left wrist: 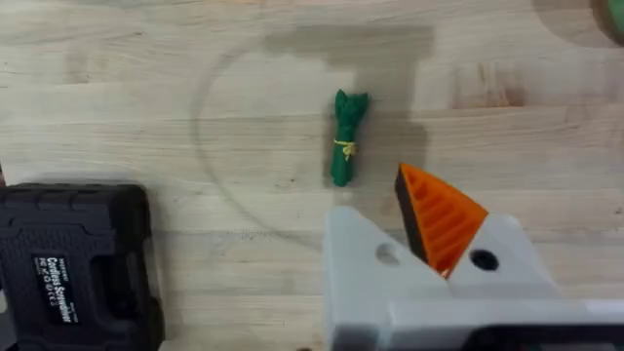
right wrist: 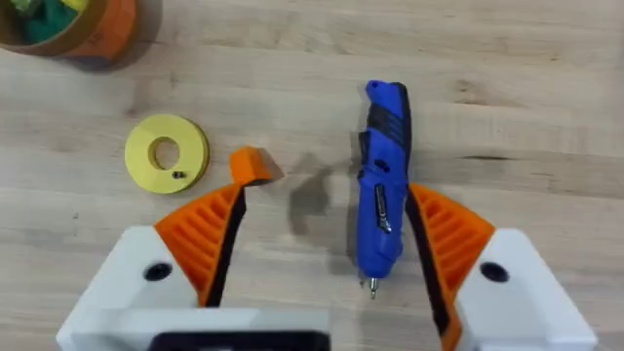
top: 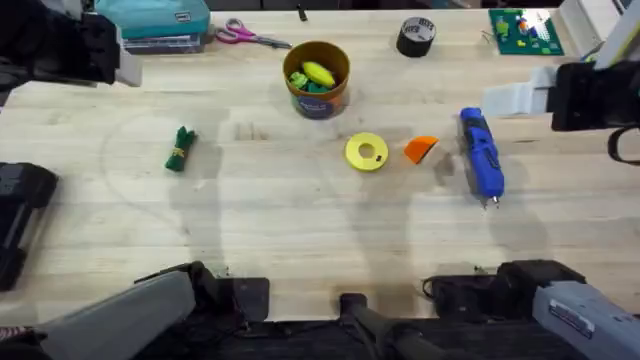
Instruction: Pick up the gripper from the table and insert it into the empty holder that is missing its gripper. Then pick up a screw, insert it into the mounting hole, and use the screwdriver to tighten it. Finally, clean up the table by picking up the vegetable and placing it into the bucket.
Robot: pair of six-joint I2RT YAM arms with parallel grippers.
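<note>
Hovering wide open and empty, the right gripper (right wrist: 322, 253) looks down on the loose gripper (right wrist: 253, 166) and screwdriver (right wrist: 382, 200), probably picking first; can't tell the left's state.

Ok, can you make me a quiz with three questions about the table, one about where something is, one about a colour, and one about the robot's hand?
1. What lies between the yellow disc and the screwdriver?
A. the scissors
B. the gripper
C. the tape roll

2. What colour is the vegetable on the bare table?
A. dark green
B. red
C. white

3. How is the right gripper?
A. shut on the screwdriver
B. shut on nothing
C. open

Answers:
1. B: the gripper, a small orange wedge, sits between them.
2. A: the vegetable is a dark green bundle with a yellowish band.
3. C: the right gripper has its fingers spread wide above the table, with the screwdriver lying loose below.
</note>
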